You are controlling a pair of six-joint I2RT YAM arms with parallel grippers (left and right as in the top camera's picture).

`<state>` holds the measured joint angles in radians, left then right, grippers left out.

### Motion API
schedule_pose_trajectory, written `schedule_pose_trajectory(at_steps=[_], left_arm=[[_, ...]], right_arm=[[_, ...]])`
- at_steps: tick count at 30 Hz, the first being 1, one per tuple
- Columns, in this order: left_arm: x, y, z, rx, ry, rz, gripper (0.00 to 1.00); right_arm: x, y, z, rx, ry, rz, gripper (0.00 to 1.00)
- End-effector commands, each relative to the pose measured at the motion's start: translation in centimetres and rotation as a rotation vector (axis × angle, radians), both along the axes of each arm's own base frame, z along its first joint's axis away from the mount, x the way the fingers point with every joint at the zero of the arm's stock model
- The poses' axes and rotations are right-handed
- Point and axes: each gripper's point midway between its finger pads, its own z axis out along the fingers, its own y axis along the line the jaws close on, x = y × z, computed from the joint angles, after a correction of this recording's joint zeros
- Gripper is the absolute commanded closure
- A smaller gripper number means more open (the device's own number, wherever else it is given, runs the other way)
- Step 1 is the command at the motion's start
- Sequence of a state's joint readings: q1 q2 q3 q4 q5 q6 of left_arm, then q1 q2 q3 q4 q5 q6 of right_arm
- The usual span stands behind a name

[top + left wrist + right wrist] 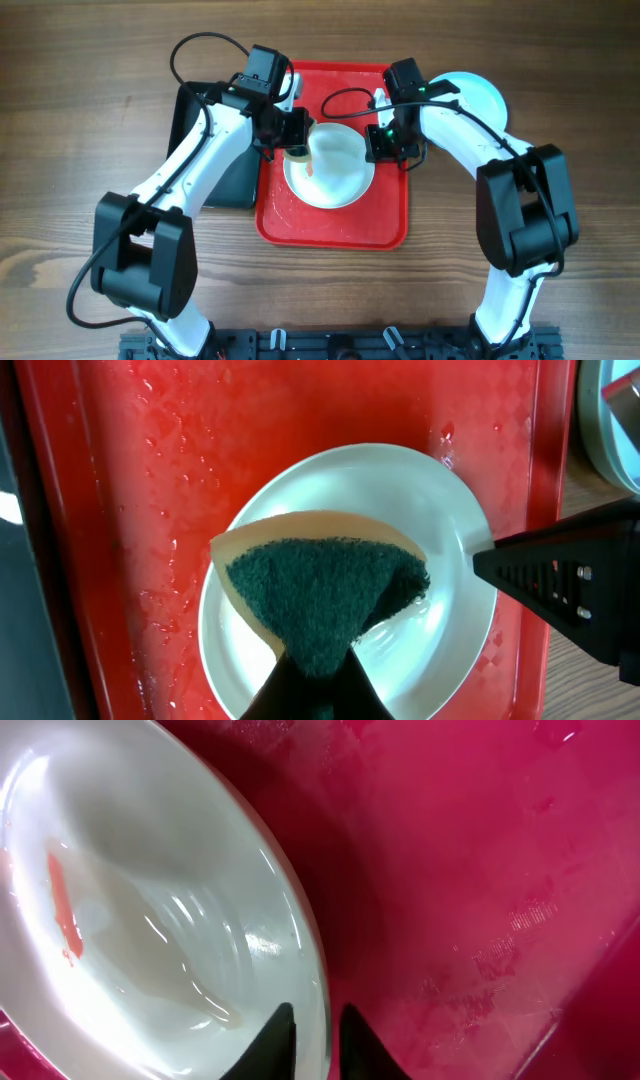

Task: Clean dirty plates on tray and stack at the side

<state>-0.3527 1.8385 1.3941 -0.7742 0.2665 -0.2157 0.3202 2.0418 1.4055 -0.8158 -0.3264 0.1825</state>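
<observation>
Clamps folded green sponge (320, 595) in left gripper (315, 670), jaws tight on it, over white plate (440, 590) mid red tray (330, 225). Pinches that plate's rim toward tray's right side with right gripper (310, 1030), jaws closing on it, plate tilted. Shows orange smear (65, 905) inside. Leaves light blue plate (480, 95) just off tray's far right corner, black tray (235, 180) against tray's left edge.

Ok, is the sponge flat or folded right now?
Folded: the left gripper pinches the sponge so its yellow backing curls around the green face, above the white plate.
</observation>
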Motion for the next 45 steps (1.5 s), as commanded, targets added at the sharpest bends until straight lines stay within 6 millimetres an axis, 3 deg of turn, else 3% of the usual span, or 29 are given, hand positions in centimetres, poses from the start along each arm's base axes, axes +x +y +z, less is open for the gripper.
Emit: schedule_pose_trajectory(at_steps=[1,10,13,24,38,45], left_arm=[[0.1,-0.5,0.0,0.002,-0.003,-0.001,0.96],[-0.8,-0.1,-1.3,0.013,0.027,-0.002,0.96],[-1.0,-0.1,-2.0,0.013,0.027,-0.002,0.96],[-1.1,0.0,-2.4,0.014,0.030,-0.001,0.96],[-2.3,0.7,-5.3,0.030,0.066,0.071,0.96],[-2.7,0.9,-5.6,0.035,0.078,0.071,0.96]], right_arm=[[0.0,-0.2,0.3,-0.009,-0.012,-0.003,0.85],[0.0,-0.2,0.3,-0.010,-0.012,-0.003,0.86],[0.0,-0.2,0.3,-0.010,-0.012,-0.004,0.96],[-0.6,-0.3,0.2,-0.017,0.021,-0.029,0.96],[-1.6,1.2,0.2,-0.025,0.044,-0.030,0.96],[-1.6,1.2,0.2,-0.026,0.044,-0.030,0.96]])
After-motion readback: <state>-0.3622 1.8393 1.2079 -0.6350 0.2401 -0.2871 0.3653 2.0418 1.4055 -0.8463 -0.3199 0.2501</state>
